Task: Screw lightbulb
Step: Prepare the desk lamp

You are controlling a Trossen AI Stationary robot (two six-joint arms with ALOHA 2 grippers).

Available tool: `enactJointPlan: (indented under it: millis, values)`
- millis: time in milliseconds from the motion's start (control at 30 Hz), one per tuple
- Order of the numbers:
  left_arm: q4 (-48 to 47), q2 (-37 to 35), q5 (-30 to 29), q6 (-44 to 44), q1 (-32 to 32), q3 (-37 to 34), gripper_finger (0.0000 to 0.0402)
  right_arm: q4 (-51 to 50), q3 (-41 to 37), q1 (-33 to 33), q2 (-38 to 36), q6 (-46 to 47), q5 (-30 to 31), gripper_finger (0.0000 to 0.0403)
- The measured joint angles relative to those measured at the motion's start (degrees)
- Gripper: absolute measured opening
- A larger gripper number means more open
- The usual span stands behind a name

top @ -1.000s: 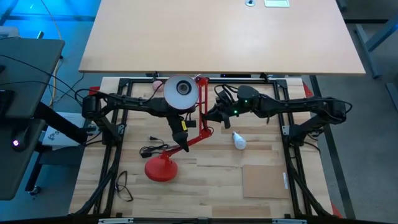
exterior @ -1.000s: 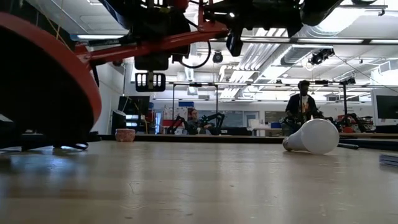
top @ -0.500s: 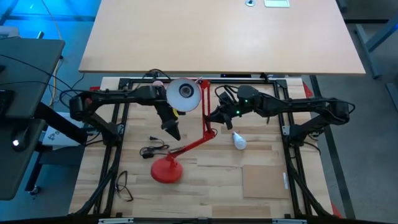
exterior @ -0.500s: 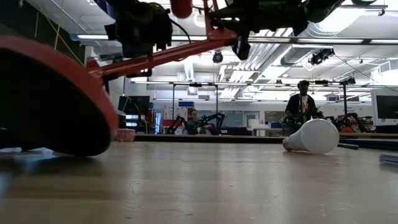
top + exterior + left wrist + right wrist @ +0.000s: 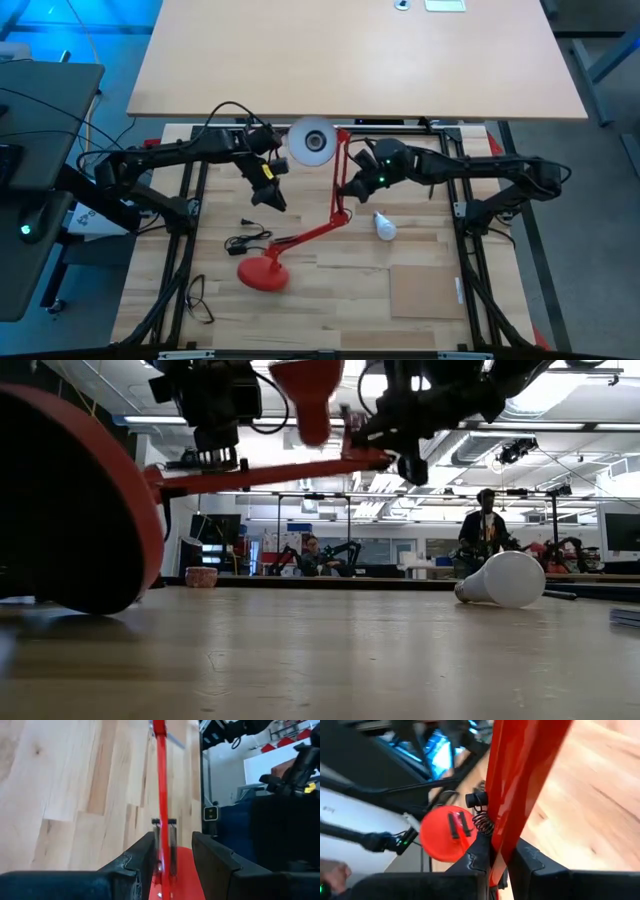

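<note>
Since the earlier frame the left gripper point(image 5: 272, 197) is lying farther back and left, clear of the red lamp point(image 5: 300, 238), and the lamp's shade point(image 5: 313, 142) is sitting nearer the table's far edge.

From above, the right gripper point(image 5: 345, 187) is clamping the lamp's thin upper arm, while the lightbulb point(image 5: 384, 226), smooth, white and pear-shaped, is lying on the pale wood table point(image 5: 330, 290) just beside it, untouched.

At table height, the lightbulb point(image 5: 503, 580) is resting on its side, its narrow end pointing left, and two people are showing in the room behind.

Past the left wrist, the fingers point(image 5: 214, 861) are standing apart, with the lamp point(image 5: 160, 795) showing between them, probably beyond their reach.

Past the right wrist, the fingers point(image 5: 476, 859) are pinching the lamp point(image 5: 520, 775) beside a small coil spring point(image 5: 481, 822), hidden from the overhead camera.
</note>
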Motion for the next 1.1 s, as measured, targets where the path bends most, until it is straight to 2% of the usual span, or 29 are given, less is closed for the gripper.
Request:
enactJointPlan:
  millis: [167, 367, 533, 733, 867, 967, 1100]
  values:
    - [-0.71, -0.03, -5.19, 0.98, -1.8, -2.64, 0.0122, 0.0, 0.0, -1.16, 1.59, 2.91, 0.24, 0.0029]
    - [3.43, 0.0, -5.2, -1.54, -5.41, -9.73, 0.0122, -0.14, -0.02, -2.18, 6.26, 7.8, 0.86, 0.0031]
    - [12.48, 0.0, -5.12, -5.87, -7.75, -15.13, 0.0122, -0.06, -0.07, -2.97, 11.01, 11.4, 1.29, 0.0034]
    - [21.09, 0.0, -5.52, -10.24, -8.54, -17.82, 0.0122, 0.12, -0.13, -4.09, 15.76, 16.1, 1.71, 0.0035]
    - [21.98, 0.0, -5.55, -10.61, -8.52, -18.71, 0.0122, 0.96, -0.2, -4.65, 17.73, 18.6, 1.77, 0.0035]
    - [22.04, 0.0, -5.5, -10.64, -8.54, -18.8, 0.0122, 1.77, -0.27, -4.75, 18.12, 18.51, 3.58, 0.0075]
    - [22.01, 0.0, -5.35, -10.67, -8.52, -18.8, 0.0122, 1.64, -0.39, -4.79, 18.21, 19.37, 6.25, 0.0166]
